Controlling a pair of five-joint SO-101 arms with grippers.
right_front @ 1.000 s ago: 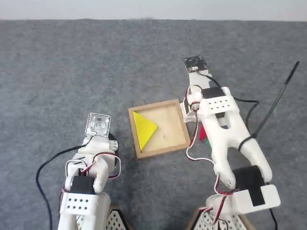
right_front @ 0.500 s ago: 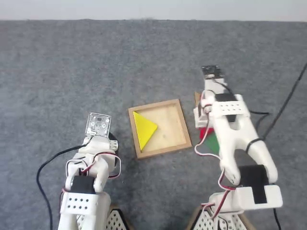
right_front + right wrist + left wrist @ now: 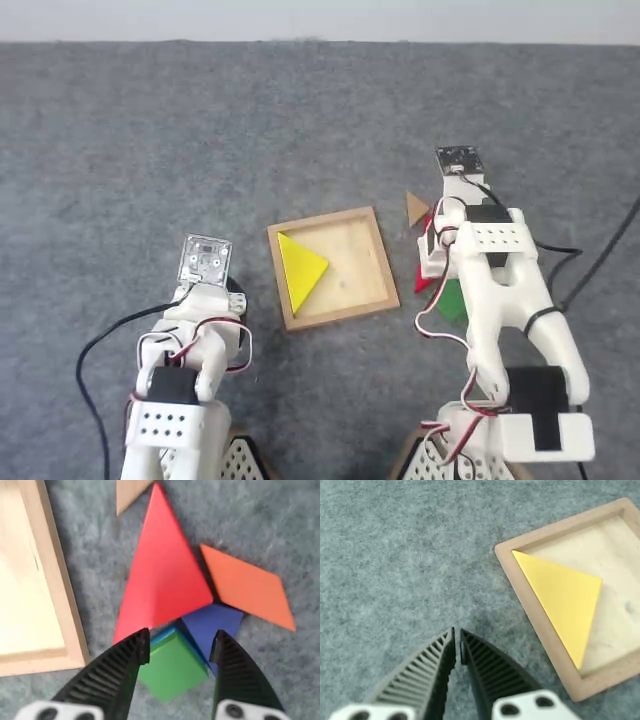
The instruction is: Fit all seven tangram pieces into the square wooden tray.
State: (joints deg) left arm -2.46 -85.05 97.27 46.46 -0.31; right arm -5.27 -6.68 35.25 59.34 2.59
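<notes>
The square wooden tray [image 3: 379,262] lies mid-table with a yellow triangle [image 3: 300,270] in its left part, also seen as yellow triangle [image 3: 563,599] inside the tray [image 3: 520,587]. Loose pieces lie just right of the tray: a red triangle [image 3: 162,580], an orange parallelogram [image 3: 247,590], a blue piece [image 3: 212,622], a green piece [image 3: 172,667] and a tan triangle [image 3: 129,492]. My right gripper [image 3: 180,647] hangs open over the green piece, close to the red triangle's corner. My left gripper [image 3: 457,640] is shut and empty above the mat, left of the tray.
Grey felt covers the table. The tan triangle [image 3: 417,207] sits beyond the right arm, with red [image 3: 422,280] and green [image 3: 452,300] edges peeking from under it. Cables trail at the right arm's side. Bare mat lies behind and left of the tray.
The right arm has swung right, off the tray's right edge and over the loose pieces. The left arm has kept still.
</notes>
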